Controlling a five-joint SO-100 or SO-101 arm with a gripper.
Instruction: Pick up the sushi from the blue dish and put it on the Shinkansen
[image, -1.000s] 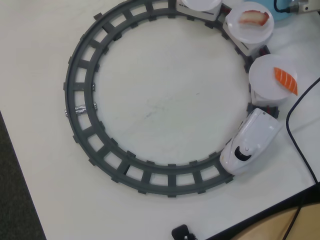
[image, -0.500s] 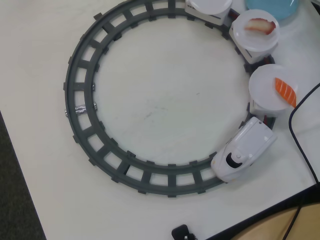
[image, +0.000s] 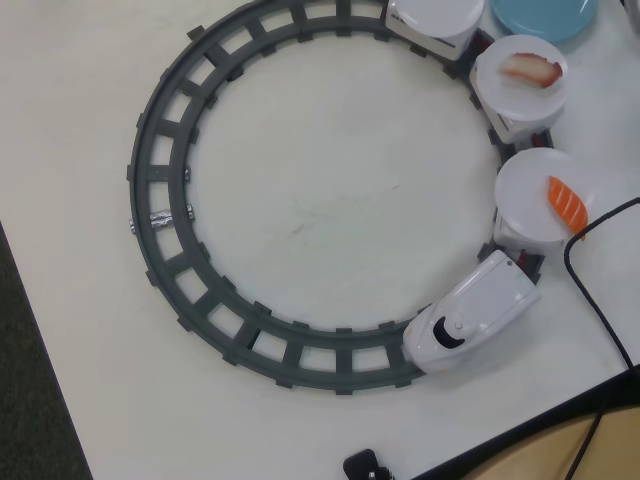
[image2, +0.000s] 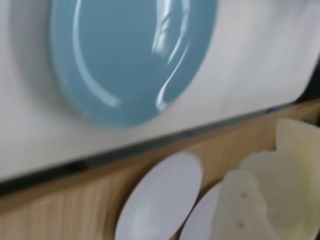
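Jaws first, and we can't call them: in the wrist view only a pale, blurred piece of the gripper (image2: 272, 185) fills the lower right corner, with no gap and no fingertips to read, so open or closed we cannot tell, and nothing shows held. The overhead view catches only a sliver of the arm.

Just beyond it we see two spare white discs (image2: 160, 202) lying on a wooden surface (image2: 60, 210), and past the table edge the blue dish (image2: 132, 55) sits bare, glossy, not a piece of sushi on what we can see of it. From above, only its lower part peeks in at the top right.

Out on the dark grey track (image: 165, 180), the Shinkansen (image: 470, 322) points down-left, its cars curving up behind. We spot the salmon nigiri (image: 567, 201) on the first plate, a red-and-white piece (image: 530, 69) on the second, and the third plate (image: 433, 14) looks empty.

Handling-wise, we'd judge these pieces light, small, probably stiff plastic with a slick topping; we'd pinch across the narrow sides, low on the rice block, gently.
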